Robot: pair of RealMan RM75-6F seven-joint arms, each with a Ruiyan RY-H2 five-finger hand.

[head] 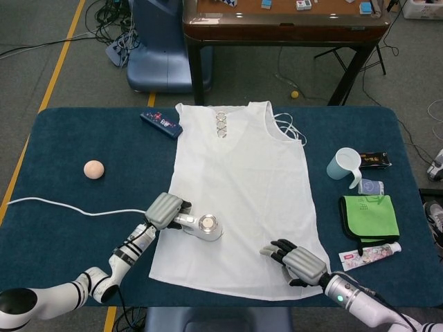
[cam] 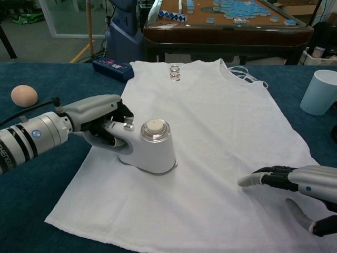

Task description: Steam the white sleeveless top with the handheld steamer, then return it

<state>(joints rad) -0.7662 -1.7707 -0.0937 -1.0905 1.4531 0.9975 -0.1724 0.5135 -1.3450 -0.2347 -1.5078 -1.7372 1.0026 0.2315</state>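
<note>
Steamer [cam: 150,145] gripped by left robot hand [cam: 100,124] on white top [head: 242,200]; right robot hand [cam: 300,184] half open; cup's [head: 344,164] contents unseen

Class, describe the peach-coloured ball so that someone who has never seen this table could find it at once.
Start at the white sleeveless top spread over the middle of the dark blue table, then look far to its left. Lying alone on the cloth above the white cable is the peach ball. It is the only round, peach-coloured thing there.
</note>
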